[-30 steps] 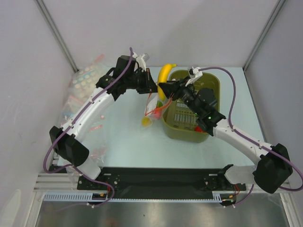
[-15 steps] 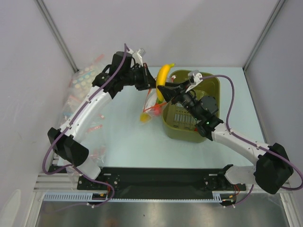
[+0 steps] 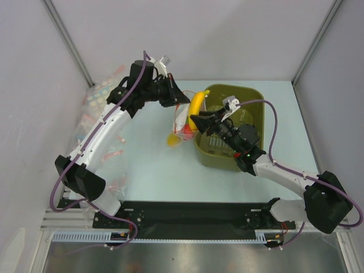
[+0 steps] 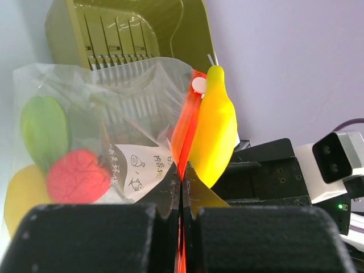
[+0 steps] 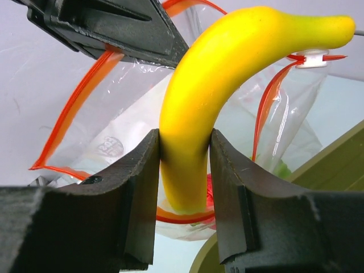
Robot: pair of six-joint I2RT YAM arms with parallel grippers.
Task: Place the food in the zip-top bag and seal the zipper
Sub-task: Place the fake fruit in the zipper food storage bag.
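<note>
My left gripper [image 3: 180, 100] [image 4: 182, 179] is shut on the orange-red zipper [image 4: 183, 133] of the clear zip-top bag [image 3: 180, 124] [image 4: 119, 108] and holds it up off the table. The bag holds a red round fruit [image 4: 77, 175], a green piece [image 4: 44, 124] and a yellow piece [image 4: 23, 193]. My right gripper [image 3: 196, 120] [image 5: 183, 165] is shut on the yellow banana [image 3: 197, 104] [image 5: 227, 74] [image 4: 215, 128]. The banana's lower end sits just over the open orange-red mouth [image 5: 182, 216] of the bag.
The olive-green basket [image 3: 256, 96] [image 4: 114, 28] stands right of the bag, under my right arm. Other clear bags with pale dots [image 3: 99, 94] lie at the table's left edge. Grey walls close in at the back and sides.
My left gripper lifted the bag's mouth up and back. My right gripper moved the banana down and toward the near side, from the basket's rim to over the bag's mouth.
</note>
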